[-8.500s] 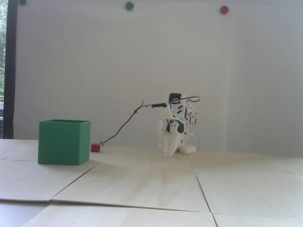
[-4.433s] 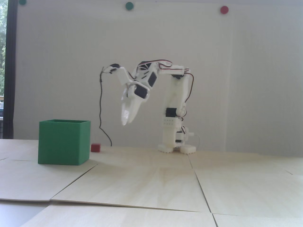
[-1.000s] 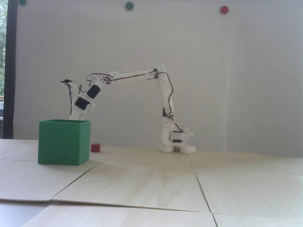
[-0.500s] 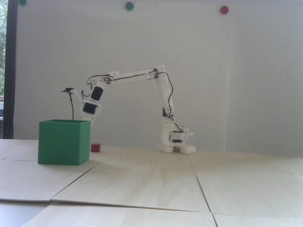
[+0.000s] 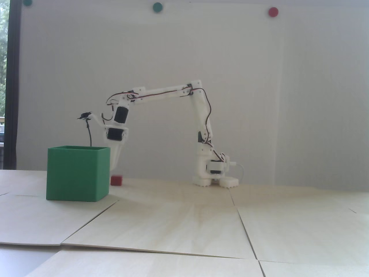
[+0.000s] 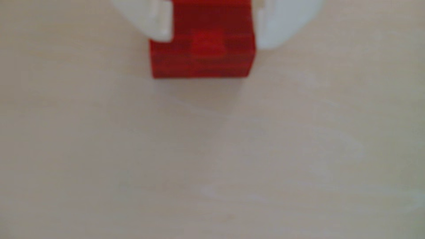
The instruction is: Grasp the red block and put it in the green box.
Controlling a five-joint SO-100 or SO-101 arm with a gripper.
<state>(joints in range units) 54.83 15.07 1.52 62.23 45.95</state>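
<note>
The red block (image 5: 116,180) rests on the pale wooden table just right of the green box (image 5: 77,173), an open-topped cube. In the wrist view the red block (image 6: 202,52) sits below my two white fingers, neither of them gripping it. My gripper (image 6: 215,40) is nearly shut, empty, just above the block. In the fixed view the gripper (image 5: 114,168) points down beside the box's right wall, which partly hides it.
The arm's white base (image 5: 214,173) stands at the back of the table, right of the block. A white wall with coloured round magnets (image 5: 273,11) is behind. The table (image 5: 184,219) is made of several wooden boards with seams.
</note>
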